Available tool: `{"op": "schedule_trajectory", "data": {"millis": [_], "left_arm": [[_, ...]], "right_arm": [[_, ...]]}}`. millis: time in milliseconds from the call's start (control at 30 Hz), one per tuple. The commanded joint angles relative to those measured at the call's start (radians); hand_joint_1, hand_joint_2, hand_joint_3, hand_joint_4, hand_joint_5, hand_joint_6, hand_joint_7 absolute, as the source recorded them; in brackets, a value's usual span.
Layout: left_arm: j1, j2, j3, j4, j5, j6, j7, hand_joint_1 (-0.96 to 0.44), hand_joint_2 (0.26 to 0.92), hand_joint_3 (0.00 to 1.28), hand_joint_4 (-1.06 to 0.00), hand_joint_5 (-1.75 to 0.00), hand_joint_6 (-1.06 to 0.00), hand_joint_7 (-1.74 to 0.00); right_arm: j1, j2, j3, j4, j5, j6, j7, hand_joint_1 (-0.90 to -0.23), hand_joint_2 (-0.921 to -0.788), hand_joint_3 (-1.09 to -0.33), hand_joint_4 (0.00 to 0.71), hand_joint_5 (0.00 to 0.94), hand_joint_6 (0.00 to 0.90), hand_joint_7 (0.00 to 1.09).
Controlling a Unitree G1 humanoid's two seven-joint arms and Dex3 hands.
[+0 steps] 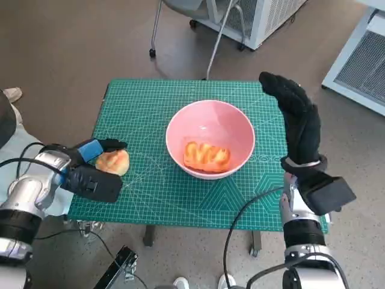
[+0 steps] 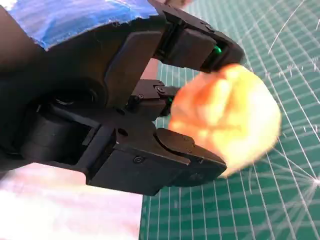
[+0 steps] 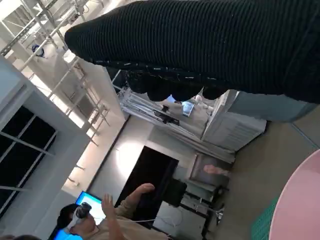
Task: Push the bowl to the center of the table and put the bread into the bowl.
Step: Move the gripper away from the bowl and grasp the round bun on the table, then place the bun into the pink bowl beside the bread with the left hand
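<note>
A pink bowl [image 1: 210, 119] stands near the middle of the green mat-covered table [image 1: 150, 198], with an orange-brown piece of bread [image 1: 207, 155] lying inside it. A second, rounder bread roll [image 1: 114, 161] sits at the table's left side. My left hand [image 1: 90, 164] grips this roll, and in the left wrist view black fingers [image 2: 180, 160] close on both sides of the roll [image 2: 225, 115]. My right hand [image 1: 299, 117] is held up flat just right of the bowl, holding nothing. The right wrist view shows the glove [image 3: 200, 45] and a strip of the bowl [image 3: 302, 205].
A wheeled chair base [image 1: 180, 30] and a white cabinet [image 1: 264, 18] stand beyond the table's far edge. A shelf unit [image 1: 361, 60] is at the far right. A person's shoe [image 1: 12, 94] shows at the left. A person [image 3: 100, 220] sits in the background.
</note>
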Motion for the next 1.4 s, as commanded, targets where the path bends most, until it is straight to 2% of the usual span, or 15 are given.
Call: {"op": "schedule_trajectory", "data": {"millis": [33, 167, 367, 800, 1167, 1400], "left_arm": [[-0.013, -0.006, -0.019, 0.047, -0.003, -0.065, 0.059, 0.01, 0.92, 0.18, -0.55, -1.32, -0.55, -1.12], [-0.021, -0.003, -0.002, 0.045, -0.026, -0.077, 0.069, 0.0, 0.92, 0.14, -0.59, -1.36, -0.59, -1.1], [-0.035, 0.01, 0.038, 0.006, -0.071, -0.061, 0.059, 0.0, 0.917, 0.09, -0.63, -1.31, -0.66, -1.06], [-0.062, 0.043, 0.177, -0.165, -0.185, -0.021, 0.019, 0.0, 0.919, 0.05, -0.68, -1.18, -0.67, -1.12], [-0.056, 0.033, 0.292, -0.461, -0.255, 0.052, -0.034, 0.0, 0.92, 0.06, -0.63, -1.17, -0.68, -1.16], [-0.089, -0.014, 0.3, -0.578, -0.261, 0.093, -0.051, 0.0, 0.92, 0.08, -0.58, -1.19, -0.71, -1.17]], "right_arm": [[0.03, -0.004, -0.004, 0.0, -0.003, 0.019, -0.008, -0.429, -0.921, -0.595, 0.46, 0.007, 0.189, 0.9], [0.032, -0.002, -0.004, -0.001, -0.001, 0.021, -0.008, -0.426, -0.921, -0.596, 0.46, 0.007, 0.189, 0.9], [0.031, -0.001, -0.004, 0.0, 0.001, 0.021, -0.007, -0.421, -0.92, -0.6, 0.46, 0.007, 0.191, 0.9], [0.029, -0.001, -0.005, 0.006, 0.003, 0.022, -0.005, -0.414, -0.917, -0.605, 0.461, 0.006, 0.195, 0.89], [0.029, 0.0, -0.004, -0.001, 0.008, 0.025, -0.001, -0.421, -0.92, -0.6, 0.461, 0.006, 0.194, 0.89], [0.031, -0.001, -0.004, -0.005, 0.003, 0.024, -0.006, -0.422, -0.92, -0.6, 0.461, 0.006, 0.194, 0.89]]}}
